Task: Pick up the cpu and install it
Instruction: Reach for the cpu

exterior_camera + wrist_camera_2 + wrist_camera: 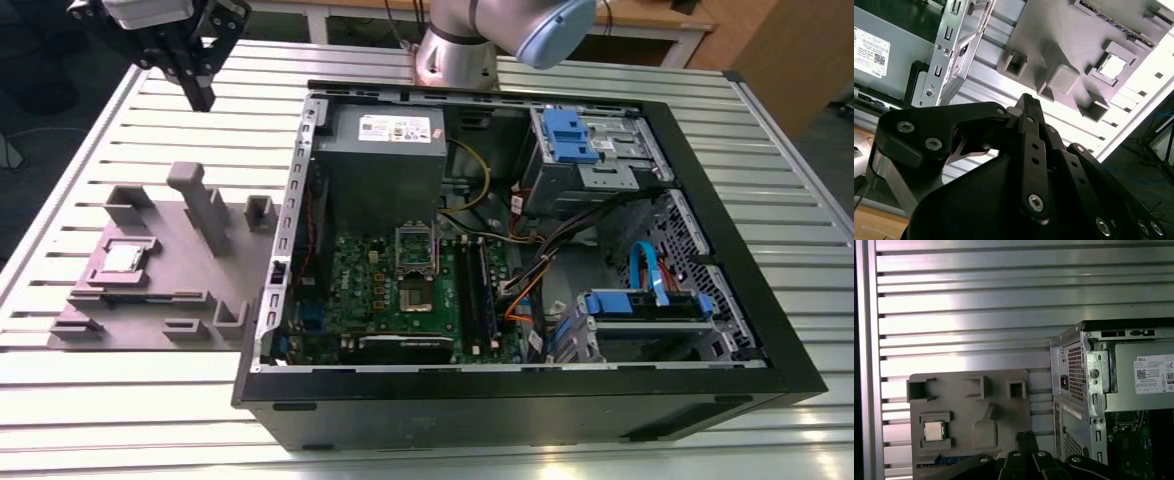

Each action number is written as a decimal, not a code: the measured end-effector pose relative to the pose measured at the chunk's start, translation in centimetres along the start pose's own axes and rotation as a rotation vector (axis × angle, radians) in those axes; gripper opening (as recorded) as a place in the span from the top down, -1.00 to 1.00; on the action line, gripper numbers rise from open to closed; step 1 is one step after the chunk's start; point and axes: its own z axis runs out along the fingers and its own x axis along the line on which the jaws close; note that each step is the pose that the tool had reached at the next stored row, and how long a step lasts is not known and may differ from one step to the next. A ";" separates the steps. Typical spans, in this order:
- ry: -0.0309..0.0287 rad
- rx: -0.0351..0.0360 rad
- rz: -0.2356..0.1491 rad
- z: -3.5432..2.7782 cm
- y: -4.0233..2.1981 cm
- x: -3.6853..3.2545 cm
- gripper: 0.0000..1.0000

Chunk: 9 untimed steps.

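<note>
The cpu point(123, 257) is a small silvery square chip lying flat in a recess of the grey plastic tray point(160, 300), on the exterior view's left. It also shows as the cpu point(933, 430) in the first wrist view and the cpu point(1112, 66) in the second. My gripper point(203, 98) hangs high above the table, beyond the tray's far end and well apart from the chip. Its black fingers are shut together with nothing between them, as seen at the gripper point(1028, 100) and the gripper point(1026, 436). The green motherboard point(387, 300) lies in the open case, its socket frame point(416, 262) near the middle.
The open black computer case point(747, 300) takes up the middle and the exterior view's right of the slatted metal table point(80, 170). A grey power supply point(384, 150), blue drive brackets point(567, 135) and loose cables point(534, 270) crowd the case. Raised blocks point(200, 205) stand on the tray.
</note>
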 end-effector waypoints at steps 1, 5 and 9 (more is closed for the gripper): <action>0.0000 -0.0001 0.000 0.02 -0.04 0.11 0.80; -0.0001 -0.0001 0.000 0.14 -0.25 0.59 0.80; 0.0001 0.0000 0.000 0.38 -0.58 1.06 0.80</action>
